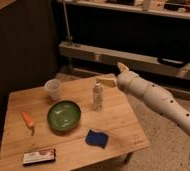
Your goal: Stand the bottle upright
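Observation:
A small white bottle [97, 96] stands upright on the wooden table [123, 120], near the far right part of the top. My gripper [113, 75] hangs well above and to the right of the bottle's cap, at the end of the white arm that comes in from the right. Its two fingers are spread apart, one pointing up and one reaching left over the bottle. Nothing is between them, and they do not hold the bottle.
A clear plastic cup [53, 88] stands at the back left. A green bowl [64, 115] is left of the bottle, an orange carrot [28, 120] further left. A blue sponge [96, 138] and a snack packet [39, 156] lie near the front edge. A metal rail [138, 60] runs behind the table.

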Motion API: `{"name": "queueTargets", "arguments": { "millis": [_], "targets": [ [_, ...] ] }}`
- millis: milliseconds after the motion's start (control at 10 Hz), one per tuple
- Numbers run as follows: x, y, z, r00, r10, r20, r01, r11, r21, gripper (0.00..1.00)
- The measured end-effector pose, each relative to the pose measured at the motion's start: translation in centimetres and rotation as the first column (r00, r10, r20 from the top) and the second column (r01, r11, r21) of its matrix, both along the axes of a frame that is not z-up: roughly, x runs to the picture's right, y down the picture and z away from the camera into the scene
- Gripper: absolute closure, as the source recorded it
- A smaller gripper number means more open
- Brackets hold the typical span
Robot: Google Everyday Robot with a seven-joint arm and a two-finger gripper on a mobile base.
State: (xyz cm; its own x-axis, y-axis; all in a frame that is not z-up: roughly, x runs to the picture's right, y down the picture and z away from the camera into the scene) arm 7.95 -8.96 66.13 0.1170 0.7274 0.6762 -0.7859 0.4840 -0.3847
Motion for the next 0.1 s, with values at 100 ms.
{"name": "queueTargets", "arguments": {
  "millis": [100],
  "targets": [
    [0.00,-0.01,-0.01,1.000,0.000,0.000,0.000,1.0000,0.000,0.20]
  ]
}}
